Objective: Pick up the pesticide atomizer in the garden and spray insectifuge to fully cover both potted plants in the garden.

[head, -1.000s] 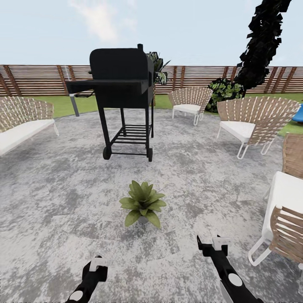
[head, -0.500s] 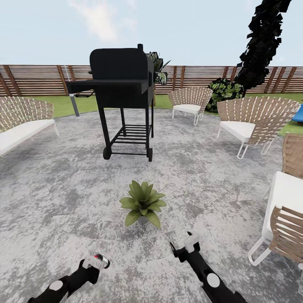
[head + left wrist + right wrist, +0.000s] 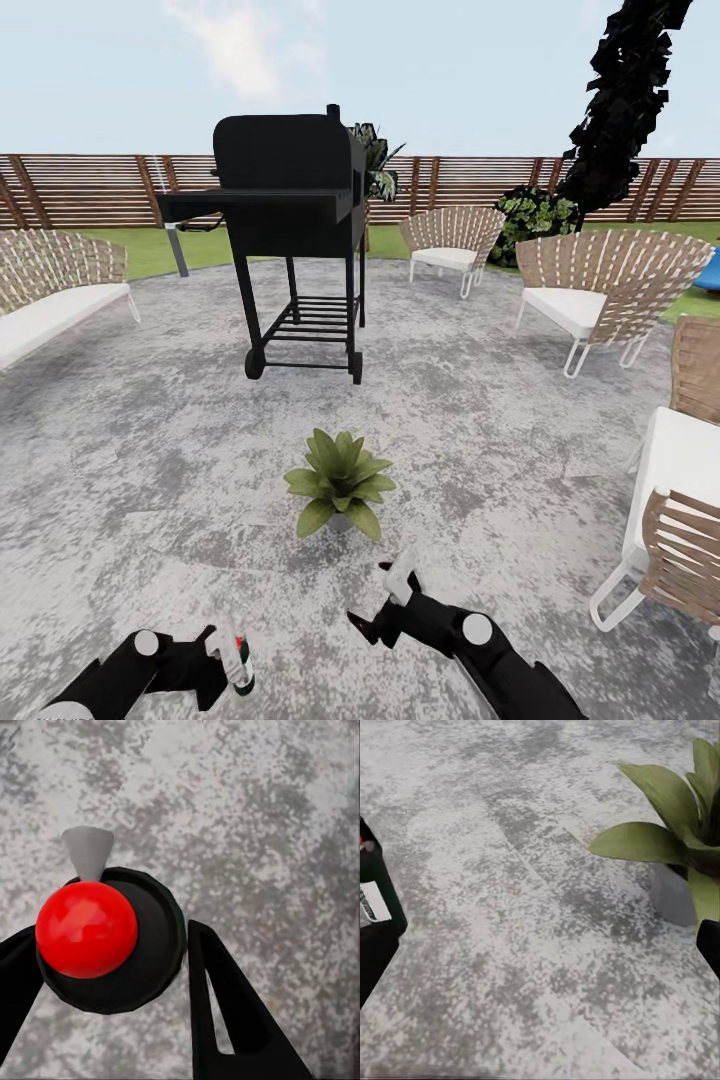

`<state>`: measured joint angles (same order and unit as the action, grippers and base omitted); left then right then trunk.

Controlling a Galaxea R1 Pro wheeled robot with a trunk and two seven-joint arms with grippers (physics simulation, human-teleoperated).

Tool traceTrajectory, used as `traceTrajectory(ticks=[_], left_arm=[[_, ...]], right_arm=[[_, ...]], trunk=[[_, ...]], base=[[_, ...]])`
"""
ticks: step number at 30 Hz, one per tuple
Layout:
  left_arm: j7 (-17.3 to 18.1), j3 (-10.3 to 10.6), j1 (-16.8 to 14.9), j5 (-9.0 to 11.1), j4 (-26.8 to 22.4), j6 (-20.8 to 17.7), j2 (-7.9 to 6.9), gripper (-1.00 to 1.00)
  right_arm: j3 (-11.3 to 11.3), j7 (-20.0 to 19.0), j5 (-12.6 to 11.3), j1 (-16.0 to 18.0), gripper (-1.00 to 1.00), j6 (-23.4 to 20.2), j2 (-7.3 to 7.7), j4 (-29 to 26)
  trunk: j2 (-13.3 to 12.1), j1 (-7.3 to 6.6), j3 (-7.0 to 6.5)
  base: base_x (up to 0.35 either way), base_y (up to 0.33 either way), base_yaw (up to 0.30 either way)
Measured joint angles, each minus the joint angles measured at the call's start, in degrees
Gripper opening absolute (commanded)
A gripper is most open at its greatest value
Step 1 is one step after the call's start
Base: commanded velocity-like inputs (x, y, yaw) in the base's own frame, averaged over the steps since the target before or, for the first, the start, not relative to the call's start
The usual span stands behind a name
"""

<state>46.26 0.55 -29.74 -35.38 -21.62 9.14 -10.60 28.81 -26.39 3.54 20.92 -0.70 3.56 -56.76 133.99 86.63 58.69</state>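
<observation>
Gripping the pesticide atomizer [image 3: 236,660] between its two dark fingers, the left tool [image 3: 226,668] hangs low over the round mottled-grey patio [image 3: 130,450], on the near side of the potted plant [image 3: 340,486] and to its left in the head view. The bottle stands nearly upright there, its long axis running up and down, red knob at the top and dark body below; which way its nozzle faces cannot be told from that view. Seen from the left wrist, the camera looks straight down the bottle's length onto its round dark top and glossy red knob [image 3: 86,929], a grey trigger piece [image 3: 88,852] jutting from the rim, with one black finger [image 3: 225,1005] pressed against each side. The right tool [image 3: 385,600] hovers just in front of the potted plant, its fingers spread with nothing between them; from the right wrist, the plant's broad pointed leaves and small grey pot [image 3: 673,894] sit close by, and the atomizer's dark body with its white stripe [image 3: 376,894] shows across the paving. Beyond the plant stands a black barbecue grill [image 3: 290,210] on a wheeled frame. Woven chairs with white cushions [image 3: 600,285] ring the patio to the plant's right and far side, and a white-cushioned bench [image 3: 50,295] lies to its left. Behind them run green lawn [image 3: 150,250], a brown slatted fence [image 3: 90,190] and a dark-leaved tree [image 3: 625,100] under pale blue sky.
</observation>
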Motion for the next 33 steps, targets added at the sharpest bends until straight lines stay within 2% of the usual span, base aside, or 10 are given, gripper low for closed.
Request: traceTrajectory(ticks=[3, 5, 7, 8, 10, 11, 17, 21, 25, 33], left_arm=[[2.5, 0.0, 0.0, -2.6, -2.1, -1.0, 0.87, -1.00], [3.0, 0.0, 0.0, -5.2, -2.8, -1.7, 1.52, -1.00], [3.1, 0.0, 0.0, -6.7, -3.0, -1.9, 2.09, -1.00], [3.2, 0.0, 0.0, -8.4, -3.1, -2.0, 3.10, -1.00], [3.3, 0.0, 0.0, -9.4, -3.2, -1.9, 3.77, -1.00], [3.4, 0.0, 0.0, -9.8, -3.2, -1.9, 4.05, -1.00], [8.1, 0.9, 0.0, -11.1, -5.2, -1.5, 5.10, -1.00], [9.3, 1.2, 0.0, -11.1, -6.0, -1.2, 6.32, -1.00], [11.5, 1.5, 0.0, -10.9, -6.2, -1.1, 7.91, -1.00], [12.1, 1.6, -0.2, -10.7, -7.8, -1.4, 10.51, -1.00]], right_arm=[[0.1, -3.8, 1.8, 0.1, 1.00, -0.1, 0.21, 0.0], [0.0, -6.9, 5.6, 0.6, 1.00, -0.2, -0.02, 0.0], [0.1, -8.5, 7.6, 1.1, 1.00, -0.2, -0.09, 0.0], [0.1, -11.1, 9.2, 1.7, 1.00, -0.2, -0.20, 0.1], [0.1, -13.5, 9.8, 2.1, 1.00, -0.3, -0.23, 0.1], [0.1, -14.6, 10.0, 2.4, -1.00, -0.3, -0.24, 0.1], [0.1, -19.0, 10.4, 4.3, -1.00, -0.3, -0.17, 0.1], [0.1, -21.5, 14.0, 4.4, -1.00, -0.3, -0.17, 0.1], [0.1, -22.1, 15.7, 4.5, -1.00, -0.3, -0.23, 0.1], [0.1, -22.2, 16.0, 4.5, -1.00, -0.3, -0.44, 0.0]], trunk=[[0.0, 0.00, 0.00], [0.0, 0.00, 0.00], [0.0, 0.00, 0.00], [0.0, 0.00, 0.00], [0.0, 0.00, 0.00], [0.0, 0.00, 0.00], [0.0, 0.00, 0.00], [0.0, 0.00, 0.00], [0.0, 0.00, 0.00], [0.0, 0.00, 0.00]], base=[[0.000, 0.000, 0.000], [0.000, 0.000, 0.000], [0.000, 0.000, 0.000], [0.000, 0.000, 0.000], [0.000, 0.000, 0.000], [0.000, 0.000, 0.000], [0.000, 0.000, 0.000], [0.000, 0.000, 0.000], [0.000, 0.000, 0.000], [0.000, 0.000, 0.000]])
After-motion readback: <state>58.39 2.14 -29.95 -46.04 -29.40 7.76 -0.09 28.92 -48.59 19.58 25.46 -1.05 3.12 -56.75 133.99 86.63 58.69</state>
